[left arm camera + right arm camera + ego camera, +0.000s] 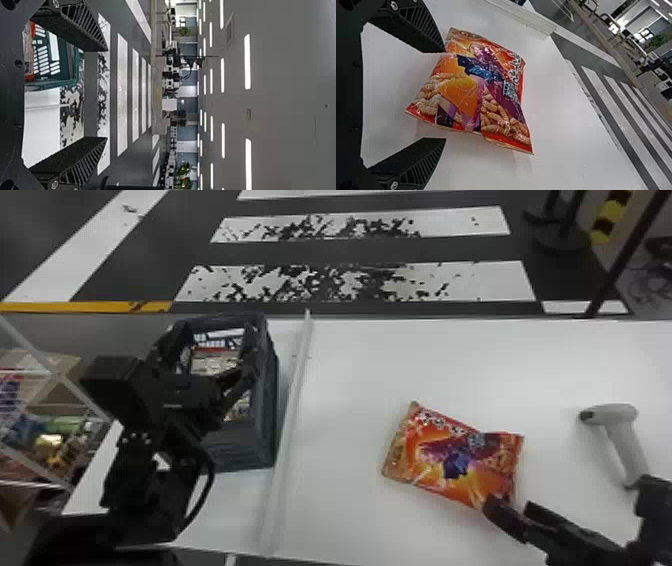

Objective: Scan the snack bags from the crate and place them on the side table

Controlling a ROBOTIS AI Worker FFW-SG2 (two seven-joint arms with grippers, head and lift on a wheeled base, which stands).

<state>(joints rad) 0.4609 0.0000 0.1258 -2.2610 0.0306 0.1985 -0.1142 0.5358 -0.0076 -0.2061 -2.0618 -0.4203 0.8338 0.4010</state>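
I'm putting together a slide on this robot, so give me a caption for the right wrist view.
An open pincer beside an orange snack bag on a white table.

Crate [267,405] is standing left, with contents [215,362] lying inside it. Rail [296,390] is running between crate and snack bag [460,460]. Bag is lying on bench [350,365]; scanner [622,435] is lying right of it, apart. Floor [350,250] is stretching behind bench.
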